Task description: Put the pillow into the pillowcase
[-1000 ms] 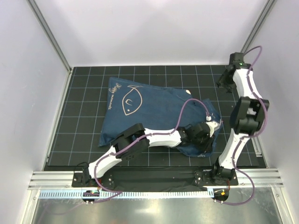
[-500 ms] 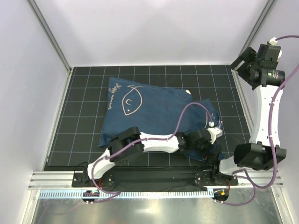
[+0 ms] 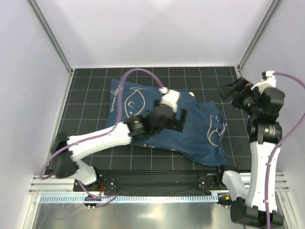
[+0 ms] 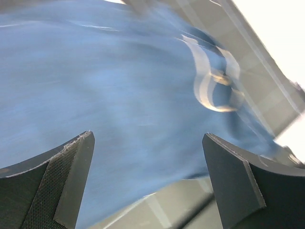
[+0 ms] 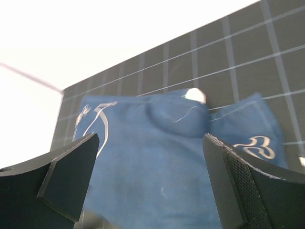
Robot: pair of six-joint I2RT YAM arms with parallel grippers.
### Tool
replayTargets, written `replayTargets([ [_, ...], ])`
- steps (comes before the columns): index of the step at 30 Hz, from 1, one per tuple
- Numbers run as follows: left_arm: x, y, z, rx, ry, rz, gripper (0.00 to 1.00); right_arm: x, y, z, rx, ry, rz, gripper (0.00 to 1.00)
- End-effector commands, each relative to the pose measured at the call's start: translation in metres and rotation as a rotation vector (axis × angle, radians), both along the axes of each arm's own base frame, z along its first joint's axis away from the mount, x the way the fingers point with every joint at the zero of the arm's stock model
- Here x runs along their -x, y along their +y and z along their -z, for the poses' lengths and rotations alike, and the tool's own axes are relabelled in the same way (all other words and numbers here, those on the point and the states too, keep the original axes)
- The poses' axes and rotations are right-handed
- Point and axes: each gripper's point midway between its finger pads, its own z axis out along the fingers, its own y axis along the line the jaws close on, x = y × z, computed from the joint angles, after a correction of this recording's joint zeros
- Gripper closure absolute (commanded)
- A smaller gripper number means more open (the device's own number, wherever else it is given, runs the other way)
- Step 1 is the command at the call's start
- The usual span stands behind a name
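Overhead and wrist views of my two arms on a black gridded mat [image 3: 86,95], with a navy pillowcase lying across it.

Nearest, my left arm reaches out from its base at the near left. My left gripper [image 4: 147,143] hangs well above the middle of the pillowcase [image 3: 200,136]. Its jaws are spread wide and hold nothing; only blue fabric shows between them.

The pillowcase lies plump on the mat. Its long axis runs from the far left to the near right, where the cloth looks flatter and looser. White fish drawings mark both ends.

At its far edge the pillow [image 5: 195,95] shows only as a small white patch. I cannot tell whether that is a corner or the tag. The rest seems to be inside the case, so the task looks nearly done.

Farthest, my right gripper [image 5: 151,143] is raised off the far right corner, well apart from the fabric. Its jaws are also spread and empty. It looks down along the case toward the white patch.

My left gripper is much the nearer; the case lies directly under it.
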Motion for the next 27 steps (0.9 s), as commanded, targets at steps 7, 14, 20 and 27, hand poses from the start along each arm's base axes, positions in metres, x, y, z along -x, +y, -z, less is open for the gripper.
replayTargets([
  [7,0.016,0.191,-0.027,-0.001,-0.1,-0.336,0.0,0.066,0.035,0.017,0.043,-0.197,-0.125,0.02],
  [14,0.036,0.256,-0.003,0.039,-0.116,-0.412,0.0,0.087,0.04,0.071,0.028,-0.09,-0.136,0.02],
  [20,0.044,0.272,0.021,0.048,-0.097,-0.427,0.0,0.096,0.032,0.094,0.046,-0.08,-0.07,0.02],
  [27,0.048,0.282,0.038,0.103,-0.124,-0.424,0.0,0.097,0.034,0.093,0.051,-0.085,-0.083,0.02],
])
